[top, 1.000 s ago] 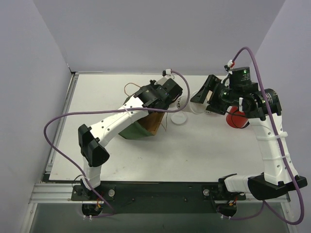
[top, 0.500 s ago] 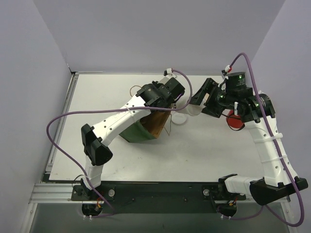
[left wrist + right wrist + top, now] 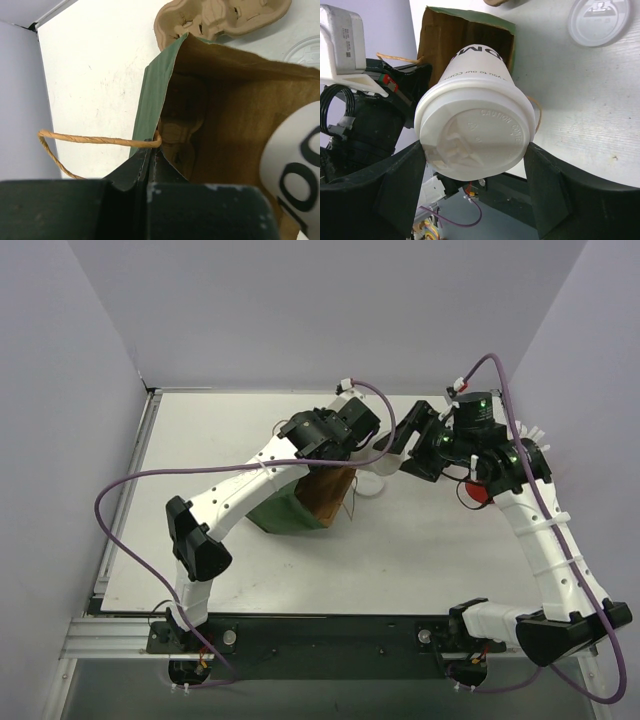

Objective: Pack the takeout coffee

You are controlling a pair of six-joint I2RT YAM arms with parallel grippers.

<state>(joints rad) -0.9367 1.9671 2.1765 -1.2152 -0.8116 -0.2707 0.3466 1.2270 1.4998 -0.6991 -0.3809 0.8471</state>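
Observation:
A white paper cup (image 3: 475, 125) with a white lid and black lettering is held on its side in my right gripper (image 3: 475, 167), jaws shut on its rim. In the top view the right gripper (image 3: 395, 447) has the cup (image 3: 383, 447) at the mouth of the green paper bag (image 3: 297, 502). The cup's base shows at the bag's opening in the left wrist view (image 3: 295, 170). My left gripper (image 3: 151, 156) is shut on the bag's green wall (image 3: 155, 95) by its twine handle (image 3: 95, 140), seen from above too (image 3: 322, 438). I see no second white cup.
A brown pulp carrier (image 3: 220, 17) lies on the table behind the bag, and a pulp shape (image 3: 180, 125) sits inside it. A loose white lid (image 3: 599, 21) lies right of the bag (image 3: 368, 483). A red cup (image 3: 477, 492) stands under the right arm.
My right gripper has carried the cup slightly leftward at the bag's mouth. My left gripper still holds the bag's edge, and the bag has shifted slightly.

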